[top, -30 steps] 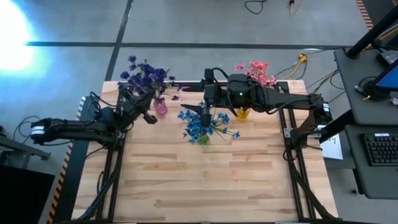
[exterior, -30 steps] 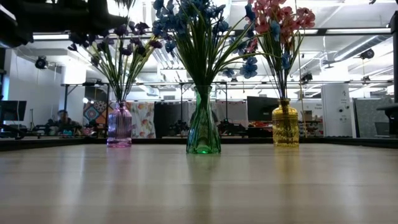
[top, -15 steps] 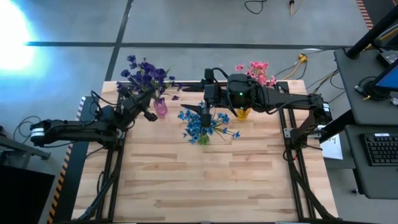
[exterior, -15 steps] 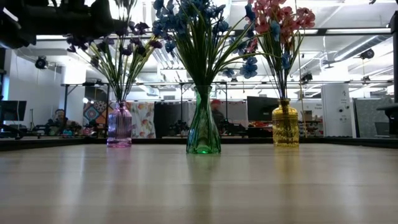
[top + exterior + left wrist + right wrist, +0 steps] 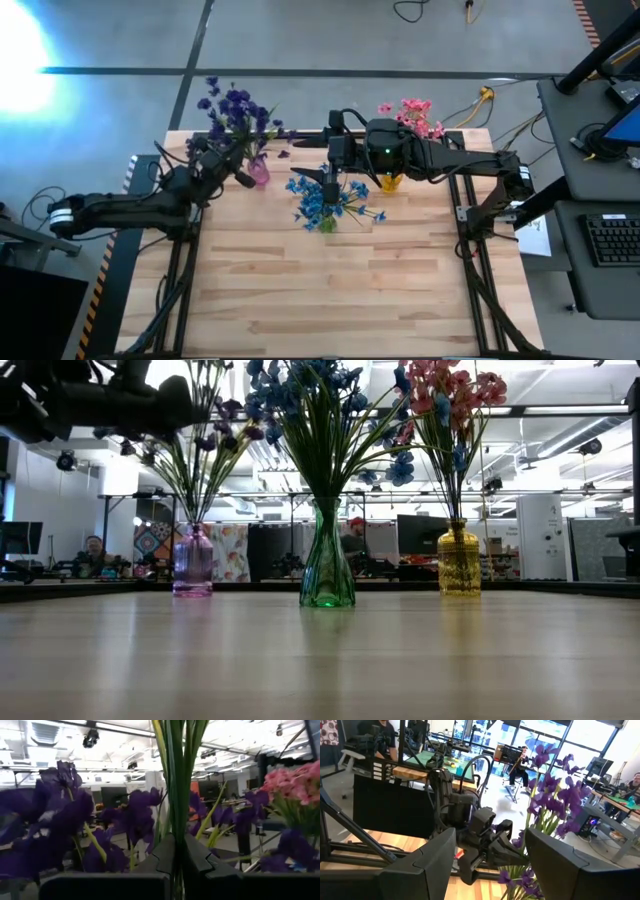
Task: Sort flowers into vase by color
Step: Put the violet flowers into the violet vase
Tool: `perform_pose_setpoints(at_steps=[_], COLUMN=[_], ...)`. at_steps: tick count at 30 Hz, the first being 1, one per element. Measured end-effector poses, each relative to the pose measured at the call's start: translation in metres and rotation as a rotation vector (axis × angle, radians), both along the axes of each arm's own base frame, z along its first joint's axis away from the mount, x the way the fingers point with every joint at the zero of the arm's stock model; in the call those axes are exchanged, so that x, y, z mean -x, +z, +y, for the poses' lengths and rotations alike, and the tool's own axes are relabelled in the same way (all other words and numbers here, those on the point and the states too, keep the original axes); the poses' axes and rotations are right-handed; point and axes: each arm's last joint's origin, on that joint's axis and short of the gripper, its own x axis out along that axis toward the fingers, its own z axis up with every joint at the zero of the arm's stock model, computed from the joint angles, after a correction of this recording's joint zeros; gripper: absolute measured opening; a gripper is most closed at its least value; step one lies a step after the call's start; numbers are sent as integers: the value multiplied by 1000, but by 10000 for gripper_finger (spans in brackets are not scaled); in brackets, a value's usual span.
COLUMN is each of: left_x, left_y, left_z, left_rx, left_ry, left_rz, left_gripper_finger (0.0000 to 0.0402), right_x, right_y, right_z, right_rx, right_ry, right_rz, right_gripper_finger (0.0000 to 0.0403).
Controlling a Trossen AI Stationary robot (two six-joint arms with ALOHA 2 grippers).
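Three vases stand on the table (image 5: pixel 320 660): one purple vase (image 5: pixel 192 563), one green vase (image 5: pixel 327 560), one yellow vase (image 5: pixel 459 561). Three bunches of flowers: one purple bunch (image 5: pixel 235 112), one blue bunch (image 5: pixel 325 200), one pink bunch (image 5: pixel 412 113). Two arms: left arm (image 5: pixel 120 208), right arm (image 5: pixel 450 162).

From my seat I see three vases along the table's (image 5: pixel 330 300) far edge: one (image 5: pixel 259 172) at left, one (image 5: pixel 327 224) in the middle nearer me, one (image 5: pixel 390 182) at right, each holding flowers (image 5: pixel 238 108).
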Motion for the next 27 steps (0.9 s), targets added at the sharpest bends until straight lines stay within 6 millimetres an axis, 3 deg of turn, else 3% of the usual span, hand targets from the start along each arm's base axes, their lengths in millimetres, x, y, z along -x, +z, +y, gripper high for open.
perform_pose_setpoints(at_steps=[15,27], left_x=[-7,0], left_y=[-5,3], left_z=[5,1], left_rx=[-18,-15], left_ry=[6,-53], left_rz=[37,-45], left_gripper_finger=[0,0], right_x=[0,0], right_y=[0,-5], right_z=[0,-2], right_rx=[3,-3], right_ry=[0,-18], right_rz=[0,44], right_gripper_finger=[233,233])
